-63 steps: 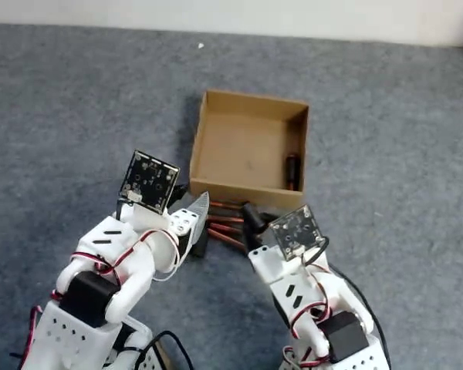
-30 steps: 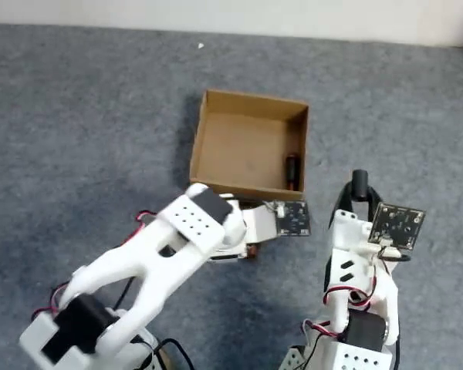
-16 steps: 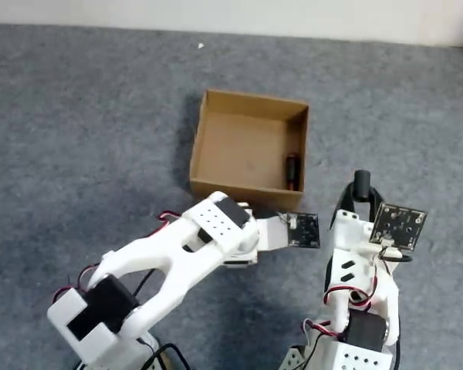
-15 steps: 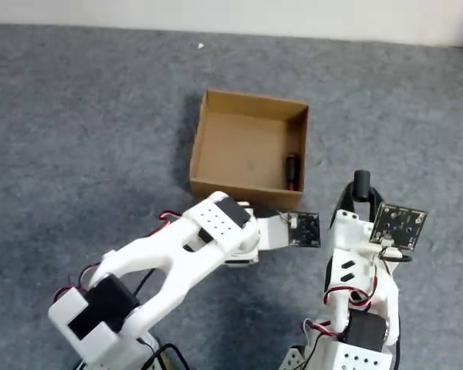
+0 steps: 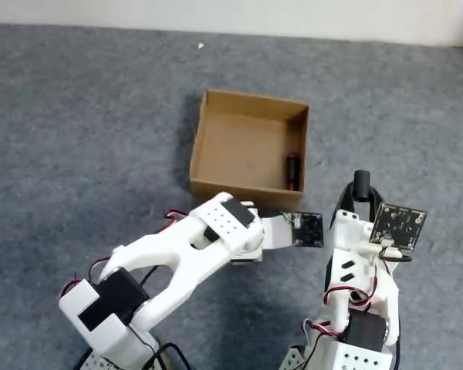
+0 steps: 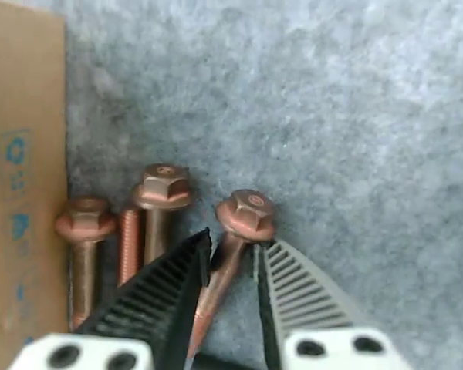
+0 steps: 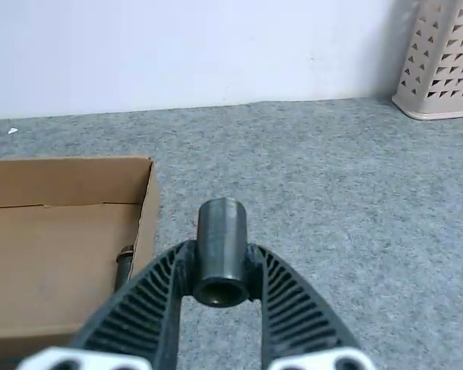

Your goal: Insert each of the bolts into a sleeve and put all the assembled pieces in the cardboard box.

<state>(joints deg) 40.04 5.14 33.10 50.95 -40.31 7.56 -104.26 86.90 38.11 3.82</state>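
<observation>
On the grey carpet (image 5: 77, 116), at 6 o'clock from the cardboard box (image 5: 201, 146), the left gripper (image 6: 231, 250) has its fingers apart, one on each side of a copper bolt (image 6: 245, 214). Other bolts (image 6: 163, 193) lie just beside it. The right gripper (image 7: 220, 264) squeezes a dark sleeve (image 7: 221, 227), with the box at 10 o'clock. One put-together piece (image 5: 292, 171) lies inside the box, by its 3 o'clock wall.

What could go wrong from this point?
The left pincer straddles one bolt with a second bolt close beside it; closing may nudge that one too. The right pincer holds the sleeve near one end, so pushing a bolt in could tilt it.
</observation>
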